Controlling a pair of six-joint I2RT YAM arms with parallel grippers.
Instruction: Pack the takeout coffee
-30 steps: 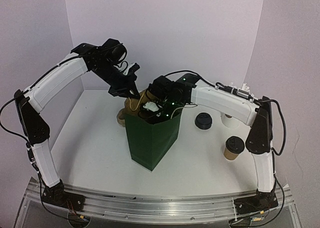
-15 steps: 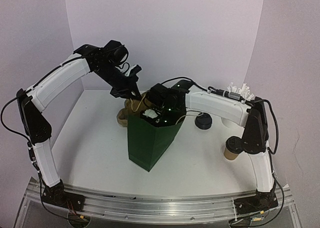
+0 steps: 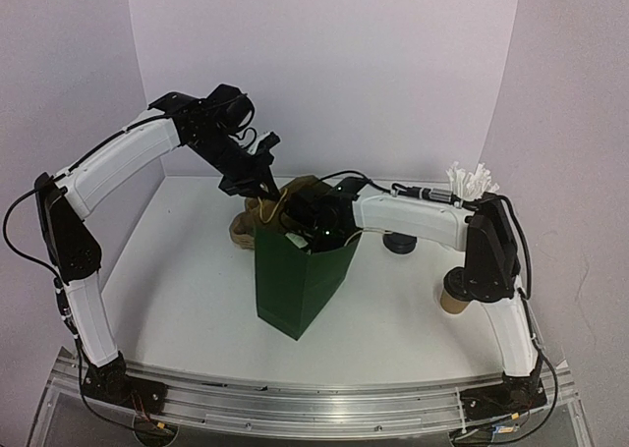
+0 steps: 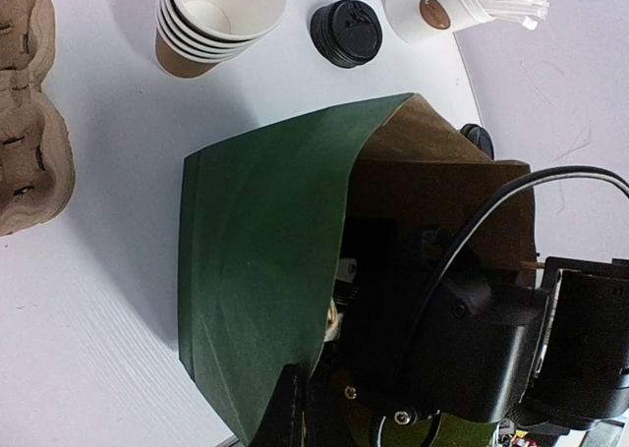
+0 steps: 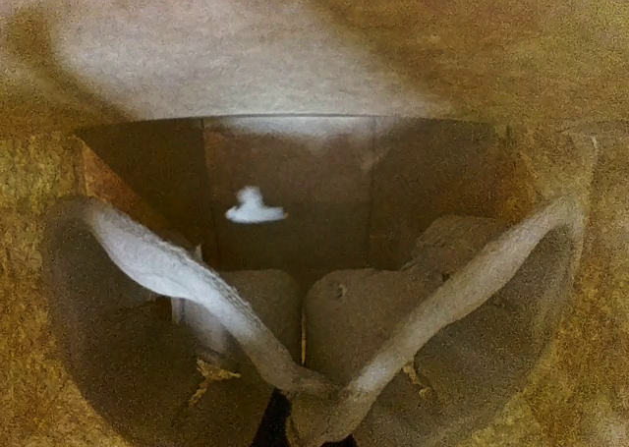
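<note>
The takeout coffee [image 3: 459,290], a brown cup with a black dome lid, stands on the table at the right, beside my right arm's elbow. Its lid [image 4: 477,138] peeks past the bag's rim in the left wrist view. A green paper bag [image 3: 300,275] stands open mid-table, also seen in the left wrist view [image 4: 256,270]. My left gripper [image 3: 260,180] is shut on the bag's back-left rim [image 4: 295,408]. My right gripper [image 3: 313,223] is down inside the bag, shut on a pulp cup carrier [image 5: 393,319]; its fingertips [image 5: 280,429] barely show.
A stack of lidless brown cups [image 4: 216,20], a loose black lid [image 3: 398,241] [image 4: 346,32] and a white cup of wrapped sticks [image 3: 470,184] [image 4: 432,10] stand behind and right of the bag. More pulp carriers [image 3: 241,226] [image 4: 34,123] lie left of it.
My right arm has pushed its gripper with the carrier deeper into the bag. The bag has shifted slightly right. My left gripper keeps its hold on the rim.
</note>
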